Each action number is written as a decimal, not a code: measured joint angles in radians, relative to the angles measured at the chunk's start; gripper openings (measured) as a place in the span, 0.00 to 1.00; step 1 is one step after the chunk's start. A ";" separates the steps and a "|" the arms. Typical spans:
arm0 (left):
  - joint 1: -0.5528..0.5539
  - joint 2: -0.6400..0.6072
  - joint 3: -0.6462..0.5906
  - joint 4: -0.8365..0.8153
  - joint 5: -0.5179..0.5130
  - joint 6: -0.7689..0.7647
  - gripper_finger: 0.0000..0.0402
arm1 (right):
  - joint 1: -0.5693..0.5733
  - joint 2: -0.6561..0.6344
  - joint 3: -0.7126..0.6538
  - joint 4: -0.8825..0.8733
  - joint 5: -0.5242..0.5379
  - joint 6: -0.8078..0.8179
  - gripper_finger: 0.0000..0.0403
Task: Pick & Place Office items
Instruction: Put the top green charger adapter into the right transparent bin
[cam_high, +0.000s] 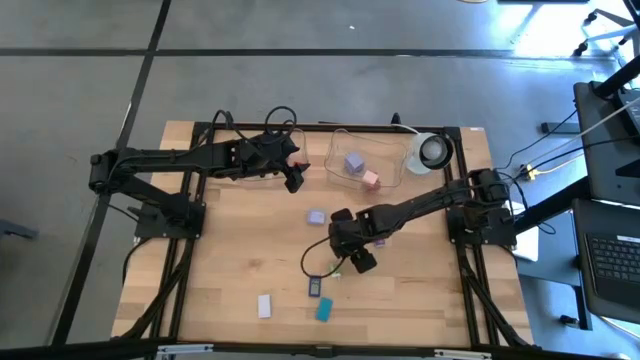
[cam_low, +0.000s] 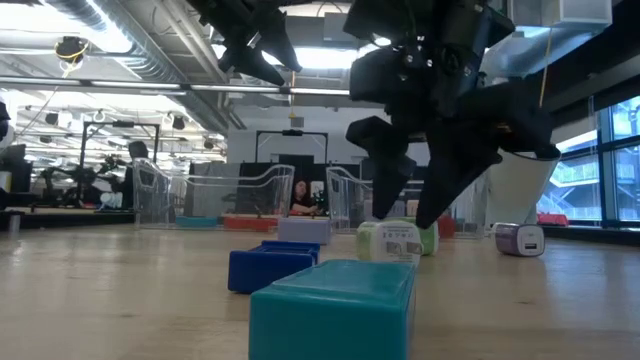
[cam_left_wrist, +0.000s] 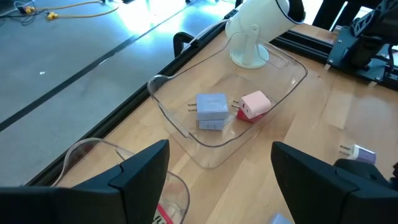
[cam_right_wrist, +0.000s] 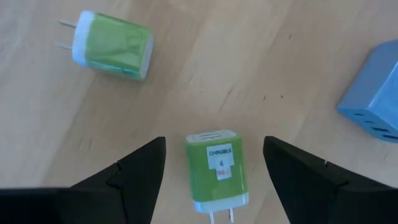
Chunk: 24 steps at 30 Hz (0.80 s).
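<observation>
The office items are small plug-in chargers. In the right wrist view my right gripper (cam_right_wrist: 214, 140) is open, one finger on each side of a labelled green charger (cam_right_wrist: 216, 171) that lies flat on the wood, and it does not touch the charger. A second green charger (cam_right_wrist: 112, 46) and a blue one (cam_right_wrist: 373, 93) lie nearby. My left gripper (cam_left_wrist: 221, 149) is open, high to the left of the far tray (cam_left_wrist: 186, 134), which holds a lilac charger (cam_left_wrist: 211, 111) and a pink one (cam_left_wrist: 255, 104). In the high view my right gripper (cam_high: 358, 262) is at mid-table and my left gripper (cam_high: 295, 178) is beside the tray.
A white lamp-like object (cam_high: 432, 152) stands at the tray's far right end. Loose pieces lie on the table: lilac (cam_high: 317, 216), dark blue (cam_high: 316, 287), teal (cam_high: 324, 310), white (cam_high: 265, 305). A second clear tray (cam_left_wrist: 93, 162) holding something red sits under my left gripper. Bare wood lies toward the near left.
</observation>
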 joint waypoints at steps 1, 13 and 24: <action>0.000 0.000 0.000 0.000 0.000 0.000 0.69 | 0.000 0.002 0.000 0.006 0.000 0.000 0.68; 0.000 0.000 0.000 0.000 0.000 0.000 0.69 | 0.000 0.073 0.001 0.013 0.015 0.056 0.67; 0.000 0.000 0.000 0.000 0.000 0.000 0.69 | 0.000 0.075 0.001 0.016 0.052 0.198 0.40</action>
